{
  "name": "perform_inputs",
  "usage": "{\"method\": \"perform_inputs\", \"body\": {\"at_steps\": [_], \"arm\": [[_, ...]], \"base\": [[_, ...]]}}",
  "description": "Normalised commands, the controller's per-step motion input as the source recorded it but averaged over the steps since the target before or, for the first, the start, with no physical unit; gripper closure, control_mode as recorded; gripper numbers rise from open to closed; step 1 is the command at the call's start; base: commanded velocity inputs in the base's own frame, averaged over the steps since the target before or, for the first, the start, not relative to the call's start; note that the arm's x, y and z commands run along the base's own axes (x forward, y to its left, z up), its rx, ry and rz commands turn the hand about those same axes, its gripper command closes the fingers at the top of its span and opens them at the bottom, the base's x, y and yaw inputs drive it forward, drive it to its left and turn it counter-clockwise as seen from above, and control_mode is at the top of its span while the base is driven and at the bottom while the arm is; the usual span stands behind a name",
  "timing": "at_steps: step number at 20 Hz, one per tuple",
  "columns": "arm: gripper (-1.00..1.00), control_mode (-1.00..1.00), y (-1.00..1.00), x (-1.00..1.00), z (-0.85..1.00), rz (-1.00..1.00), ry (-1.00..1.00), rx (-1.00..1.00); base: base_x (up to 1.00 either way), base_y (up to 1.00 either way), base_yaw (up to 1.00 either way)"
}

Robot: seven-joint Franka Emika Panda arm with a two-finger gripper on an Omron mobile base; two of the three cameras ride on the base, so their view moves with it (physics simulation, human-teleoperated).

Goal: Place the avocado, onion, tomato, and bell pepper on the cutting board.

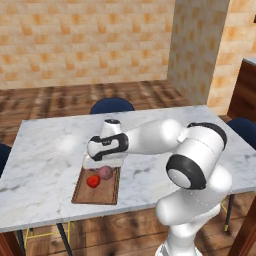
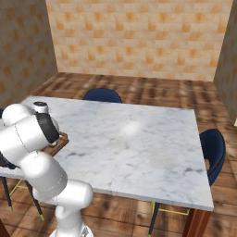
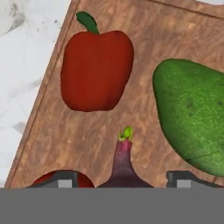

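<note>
On the marble worktop [image 1: 50,155], near its front edge, lies the cutting board [image 1: 85,194], and every piece of produce visible sits on it; in the hand view, from left to right, a sliver of the tomato [image 3: 61,178] shows at the bottom edge, the bell pepper [image 3: 96,70] lies flat above it with its green stem pointing away, the onion [image 3: 124,168] stands between the two dark tips with its sprouted neck up, and the avocado [image 3: 192,111] lies at the right, apart from the pepper; the claw [image 3: 124,183] straddles the onion, its tips set on either side of the bulb, but whether they press on it or stand clear I cannot tell; from the left base view the onion [image 1: 105,172] and tomato [image 1: 93,181] rest close together under the hand; the onion looks firm and light, with a smooth skin that may slip, so a hold across its widest girth suits it better than the thin neck; the avocado is lumpy and heavier, best taken across its narrow width; with all four apparently on the board, the task seems close to done.
</note>
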Motion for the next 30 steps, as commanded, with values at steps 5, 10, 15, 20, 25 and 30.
{"method": "perform_inputs", "body": {"at_steps": [5, 10, 15, 20, 25, 30], "arm": [[-1.00, -1.00, 0.00, -0.84, 0.16, 0.05, -0.29, 0.00], [-1.00, -1.00, -0.01, -0.58, 0.28, 0.04, -0.30, 0.00], [-1.00, -1.00, -0.14, -0.03, 0.41, 0.02, -0.23, 0.00], [-1.00, -1.00, -0.22, 0.07, 0.91, 0.03, -0.22, 0.00], [-1.00, -1.00, -0.59, -0.74, 1.00, 0.02, -0.27, 0.00], [-1.00, -1.00, -0.83, -0.96, 1.00, 0.00, -0.27, 0.02]], "base": [[0.00, 0.00, 0.00], [0.00, 0.00, 0.00], [0.00, 0.00, 0.00], [0.00, 0.00, 0.00], [0.00, 0.00, 0.00], [0.00, 0.00, 0.00]]}}
